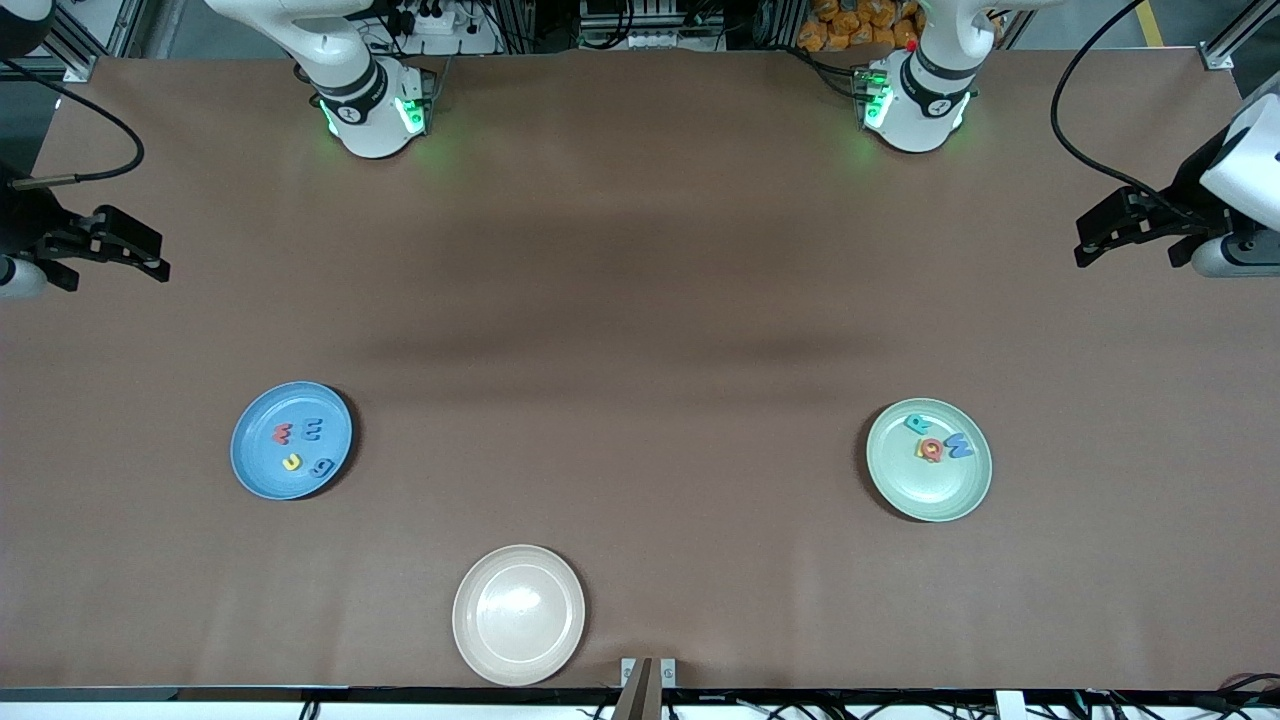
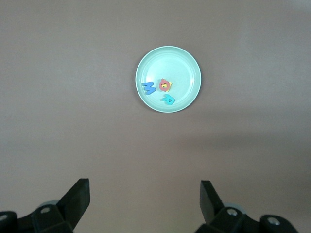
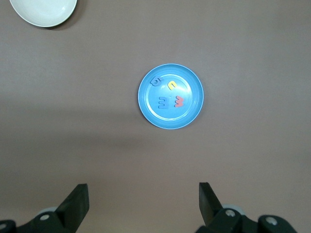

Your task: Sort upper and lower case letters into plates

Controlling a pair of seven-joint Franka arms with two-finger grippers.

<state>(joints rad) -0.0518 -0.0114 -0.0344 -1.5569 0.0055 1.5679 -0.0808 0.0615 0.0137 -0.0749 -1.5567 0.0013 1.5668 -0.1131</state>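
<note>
Desk (image 1: 640,300): It was big and brown. It filled almost the whole front view, and everything sat on it.

Cream plate (image 1: 519,614): It sat at the bottom of the front view, a bit toward the middle. It also peeked into the top left corner of the right wrist view.

Blue plate (image 1: 245,470): It sat in the lower left part of the front view, toward the right arm's end of the desk. In the right wrist view it sat near the middle.

Pale green plate (image 1: 930,495): It sat in the lower right part of the front view, toward the left arm's end of the desk. The two plates were well apart.

Left pincer (image 1: 1100,235): It was at the right edge of the front view, over the edge of the desk. Its two fingers were spread wide and held nothing. The left arm waited.

Right pincer (image 1: 140,250): It was at the left edge of the front view, over the edge of the desk. Its fingers were spread wide too, and held nothing. The right arm waited.

Letters in the blue plate (image 1: 300,447): There were four little ones: a red one, two blue ones and a yellow one. They lay apart.

Letters in the pale green plate (image 1: 935,440): There was a teal one, a blue one and a red one. A bit of yellow showed under the red one. They lay close together.
</note>
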